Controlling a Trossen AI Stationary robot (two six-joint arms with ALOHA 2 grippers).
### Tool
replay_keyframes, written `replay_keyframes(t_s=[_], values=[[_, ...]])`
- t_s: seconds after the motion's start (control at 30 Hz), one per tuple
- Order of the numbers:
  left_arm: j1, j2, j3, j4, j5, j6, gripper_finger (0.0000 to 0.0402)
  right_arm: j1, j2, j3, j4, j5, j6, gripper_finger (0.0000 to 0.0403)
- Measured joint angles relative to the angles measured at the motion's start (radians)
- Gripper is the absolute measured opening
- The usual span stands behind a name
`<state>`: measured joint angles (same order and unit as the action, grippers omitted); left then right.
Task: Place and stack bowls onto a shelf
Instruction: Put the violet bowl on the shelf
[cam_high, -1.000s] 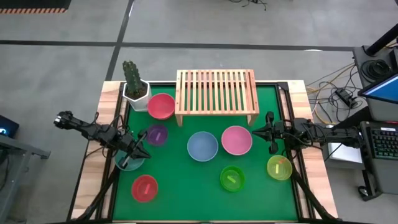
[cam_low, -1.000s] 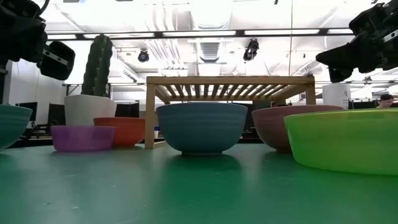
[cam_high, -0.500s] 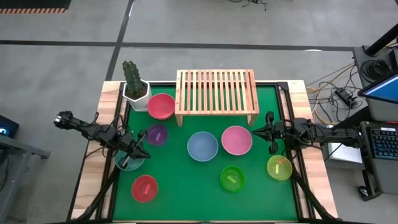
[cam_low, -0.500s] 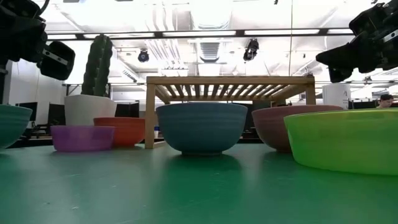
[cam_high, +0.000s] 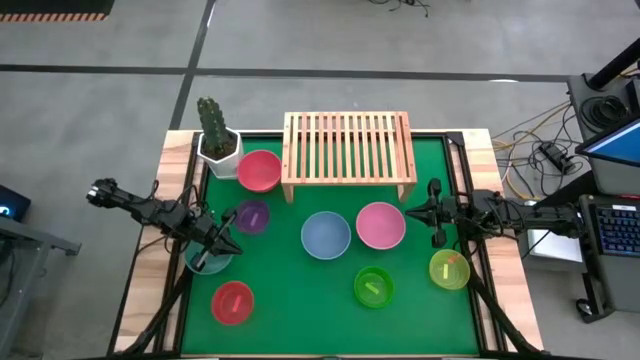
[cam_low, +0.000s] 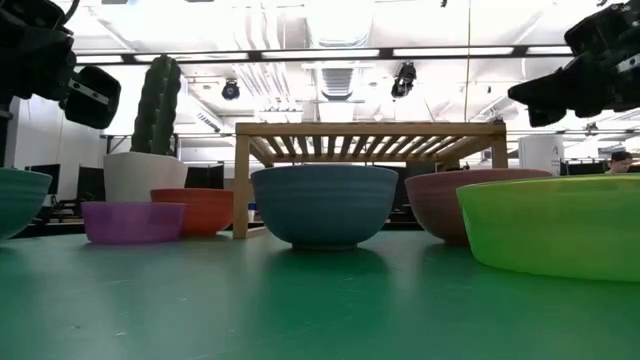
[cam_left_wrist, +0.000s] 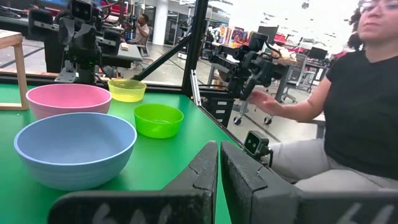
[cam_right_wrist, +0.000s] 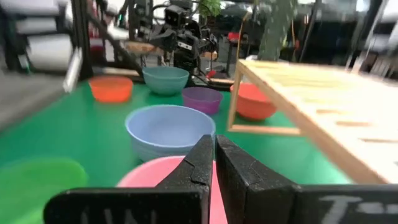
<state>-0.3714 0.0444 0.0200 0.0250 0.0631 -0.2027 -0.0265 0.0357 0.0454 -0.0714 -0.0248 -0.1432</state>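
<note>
Eight bowls sit on the green mat: red-pink (cam_high: 259, 170), purple (cam_high: 252, 216), blue (cam_high: 326, 235), pink (cam_high: 380, 224), teal (cam_high: 203, 260), red (cam_high: 232, 302), green (cam_high: 373, 287), yellow-green (cam_high: 449, 269). The wooden shelf (cam_high: 348, 150) stands at the far edge with nothing on its slats. My left gripper (cam_high: 228, 241) hangs shut above the teal bowl's right rim; its fingers (cam_left_wrist: 219, 163) nearly meet. My right gripper (cam_high: 409, 211) hovers shut just right of the pink bowl (cam_right_wrist: 149, 177), its fingers (cam_right_wrist: 214, 155) together.
A cactus in a white pot (cam_high: 215, 135) stands at the far left corner beside the shelf. A person (cam_left_wrist: 348, 93) sits beyond the table's near edge. Bare mat lies at the near middle, between the red and green bowls.
</note>
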Motion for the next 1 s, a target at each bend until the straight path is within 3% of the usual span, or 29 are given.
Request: replay_keyframes(t_s=[0.17,0.3,0.37,0.47,0.63,0.8,1.0], values=[[0.000,0.000,0.000,-0.014,0.000,0.026,0.0002,0.000,0.000,0.000,0.000,0.000,-0.210,0.0009],[0.000,0.000,0.000,-0.008,-0.004,0.093,0.0002,0.000,0.000,0.000,0.000,0.000,-0.234,0.0009],[0.000,0.000,0.000,0.029,-0.012,0.105,0.0002,0.001,0.000,0.000,0.001,-0.004,-0.125,0.0009],[0.000,0.000,0.000,0.132,-0.012,0.105,0.0002,0.002,-0.001,0.000,0.006,-0.008,0.187,0.0009],[0.000,0.000,0.000,0.353,-0.012,0.067,0.0002,0.002,0.002,-0.004,0.079,0.095,0.320,0.0009],[0.000,0.000,0.000,0.493,-0.012,0.067,0.0002,0.003,0.013,-0.004,0.149,0.073,0.443,0.0009],[0.000,0.000,0.000,0.578,-0.012,0.070,0.0002,0.003,0.051,-0.006,0.357,0.070,0.460,0.0009]])
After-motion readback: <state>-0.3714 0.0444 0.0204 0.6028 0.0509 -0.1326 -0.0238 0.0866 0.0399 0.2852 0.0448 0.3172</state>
